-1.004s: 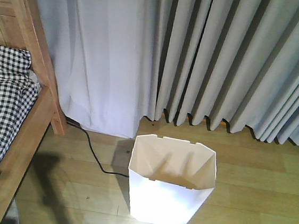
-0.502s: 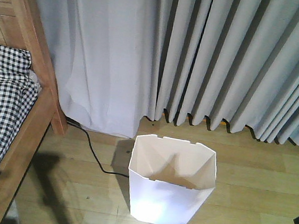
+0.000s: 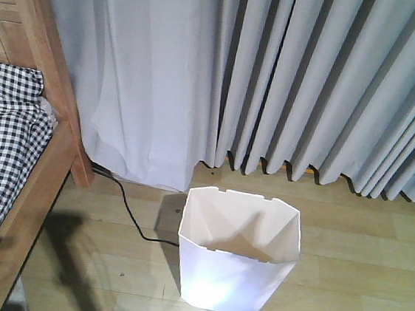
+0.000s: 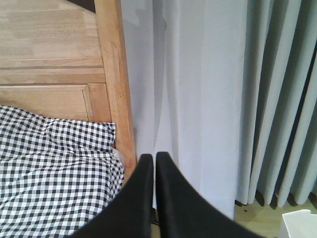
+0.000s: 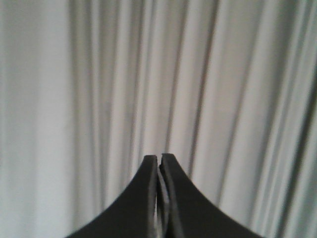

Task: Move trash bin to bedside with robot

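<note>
The white trash bin (image 3: 238, 255) stands upright on the wooden floor, just in front of the curtains and a short way right of the bed. Its cream inside holds nothing. One corner of the trash bin (image 4: 300, 224) shows at the lower right of the left wrist view. The bed's wooden frame (image 3: 38, 175) and checked bedding (image 3: 0, 148) fill the left edge. My left gripper (image 4: 151, 156) is shut, empty, and points at the bed post (image 4: 116, 84) beside the checked bedding (image 4: 49, 173). My right gripper (image 5: 159, 157) is shut and empty, facing the curtain. Neither gripper shows in the front view.
Grey pleated curtains (image 3: 311, 85) hang to the floor behind the bin. A black cable (image 3: 131, 213) runs over the floor from the bed post towards the bin's left side. The light wooden floor (image 3: 357, 283) stretches to the right of the bin.
A small dark part at the front view's right edge slid right and has almost left the picture. The shadow inside the bin shifted. The bin and bed stayed put.
</note>
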